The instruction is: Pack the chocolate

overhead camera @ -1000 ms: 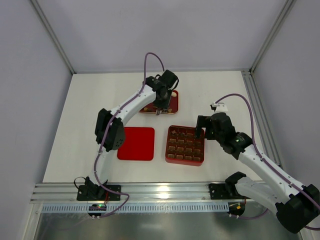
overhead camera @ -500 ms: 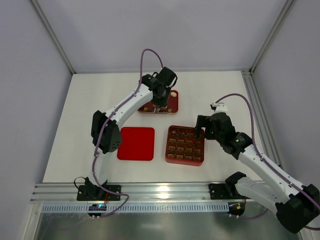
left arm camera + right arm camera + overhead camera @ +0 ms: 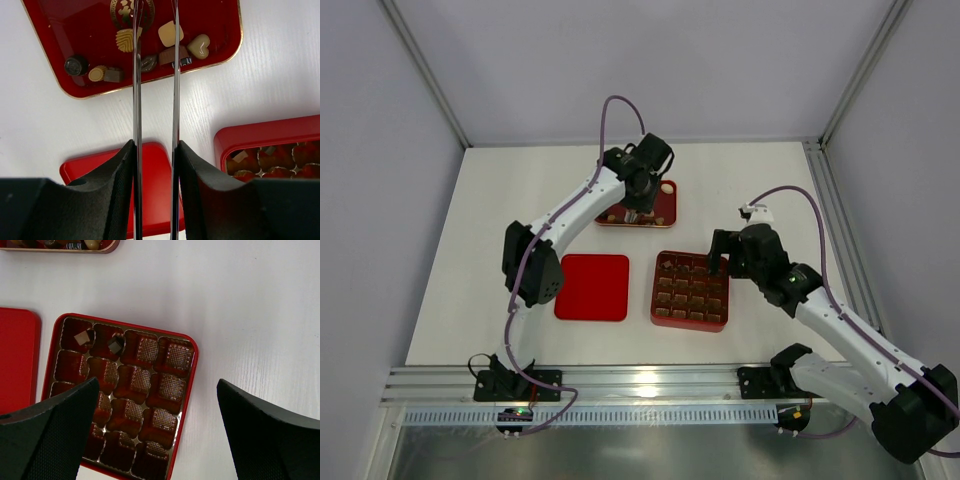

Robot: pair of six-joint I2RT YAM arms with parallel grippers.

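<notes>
White table (image 3: 500, 220), shown from above; a faint wood grain is seen in the wrist views. Three red items are laid directly on it. A shallow gold-rimmed tray (image 3: 667, 205) is set toward the far edge. A flat square lid (image 3: 592, 287) is placed nearer. A gridded square box (image 3: 690, 326) is placed to the lid's right, separated from it by a narrow strip of bare table.

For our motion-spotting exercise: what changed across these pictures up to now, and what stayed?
The left arm swung its elbow leftward, and the left gripper shifted slightly left over the tray of chocolates. Nothing visibly grasped or released. The right gripper, box and lid stayed put.
</notes>
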